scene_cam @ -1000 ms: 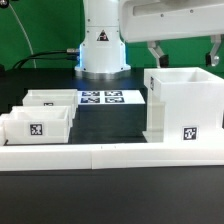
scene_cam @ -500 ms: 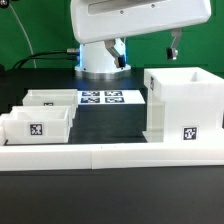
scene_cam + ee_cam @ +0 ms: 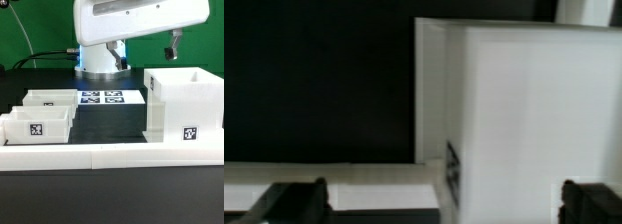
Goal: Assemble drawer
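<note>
My gripper (image 3: 446,200) is spread wide and carries nothing: in the wrist view its 2 dark fingers (image 3: 299,197) stand far apart at the frame's edge, with only white plastic and dark table showing between them. Below the camera is the casing (image 3: 526,100), its vertical corner edge running down the picture. I cannot tell from this view how high I am above it. In the exterior view, 1 finger hangs just over the casing's open top, apart from it, under the bulk of the arm (image 3: 140,20).

The casing stands upright at the exterior view's right, its front against the long low rail (image 3: 110,153). The 2 trays sit well apart from it at the exterior view's left: the front tray (image 3: 38,125) by the rail and the rear tray (image 3: 50,99) just behind it. The marker board (image 3: 100,98) lies flat on the table (image 3: 110,195) between the trays and the casing.

I judge this an early step: moving left from the casing towards the trays, with neither tray inserted yet. The next move calls for carrying the open jaws on left towards the trays.
</note>
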You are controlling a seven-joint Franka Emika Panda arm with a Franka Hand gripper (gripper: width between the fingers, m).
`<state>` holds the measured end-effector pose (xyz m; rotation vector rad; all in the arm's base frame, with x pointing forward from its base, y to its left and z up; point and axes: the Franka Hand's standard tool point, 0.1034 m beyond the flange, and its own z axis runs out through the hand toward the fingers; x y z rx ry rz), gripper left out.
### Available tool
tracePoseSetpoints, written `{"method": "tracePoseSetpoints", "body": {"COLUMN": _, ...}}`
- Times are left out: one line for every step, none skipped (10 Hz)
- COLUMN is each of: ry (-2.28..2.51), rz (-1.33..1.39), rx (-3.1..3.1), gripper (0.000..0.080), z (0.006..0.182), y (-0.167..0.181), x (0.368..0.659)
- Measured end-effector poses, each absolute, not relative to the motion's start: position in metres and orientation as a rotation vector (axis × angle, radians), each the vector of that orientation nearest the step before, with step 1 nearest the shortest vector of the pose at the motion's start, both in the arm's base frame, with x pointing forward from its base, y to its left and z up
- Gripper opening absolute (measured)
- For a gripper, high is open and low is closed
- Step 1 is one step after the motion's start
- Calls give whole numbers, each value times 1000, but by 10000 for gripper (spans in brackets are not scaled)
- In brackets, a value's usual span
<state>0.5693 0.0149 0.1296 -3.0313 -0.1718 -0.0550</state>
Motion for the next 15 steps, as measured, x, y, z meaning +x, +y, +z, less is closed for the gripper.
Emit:
{"method": "tracePoseSetpoints", "body": {"ry": -151, "rz": -77, "rx": -3059, "gripper": 648, "z": 123, "y": -3, "x": 555}}
{"method": "tracePoseSetpoints", "body": {"ry": -114, "rz": -70, "rx": -3070, "gripper": 648, "z": 118, "y": -21, "x": 545}}
{"method": "tracePoseSetpoints", "body": {"ry": -99, "rz": -63, "rx": -3076, "gripper": 648, "z": 115, "y": -35, "x": 540}}
{"method": "tracePoseSetpoints", "body": {"ry": -110, "rz": -67, "rx": -3079, "gripper": 648, "z": 112, "y": -46, "x": 536}}
{"method": "tracePoseSetpoints", "body": {"ry": -100, "rz": -65, "rx": -3080, "gripper": 648, "z": 112, "y": -46, "x": 536}}
{"method": "tracePoseSetpoints", "body": {"ry": -105, "rz": -64, "rx": -3079, "gripper": 648, "z": 111, "y": -44, "x": 536}}
{"method": "tracePoseSetpoints", "body": {"ry": -105, "rz": -64, "rx": -3079, "gripper": 648, "z": 111, "y": -44, "x": 536}}
{"method": "tracePoseSetpoints", "body": {"ry": -105, "rz": -63, "rx": -3079, "gripper": 648, "z": 111, "y": -44, "x": 536}}
{"method": "tracePoseSetpoints", "body": {"ry": -105, "rz": -63, "rx": -3079, "gripper": 648, "z": 111, "y": -44, "x": 535}}
{"method": "tracePoseSetpoints", "body": {"ry": -92, "rz": -55, "rx": -3081, "gripper": 648, "z": 108, "y": -48, "x": 534}}
{"method": "tracePoseSetpoints", "body": {"ry": -60, "rz": -33, "rx": -3087, "gripper": 648, "z": 101, "y": -57, "x": 530}}
{"method": "tracePoseSetpoints", "body": {"ry": -50, "rz": -19, "rx": -3090, "gripper": 648, "z": 96, "y": -62, "x": 528}}
{"method": "tracePoseSetpoints", "body": {"ry": -38, "rz": 1, "rx": -3090, "gripper": 648, "z": 89, "y": -67, "x": 524}}
{"method": "tracePoseSetpoints", "body": {"ry": -25, "rz": 21, "rx": -3090, "gripper": 648, "z": 82, "y": -70, "x": 520}}
{"method": "tracePoseSetpoints", "body": {"ry": -18, "rz": 42, "rx": -3090, "gripper": 648, "z": 73, "y": -72, "x": 517}}
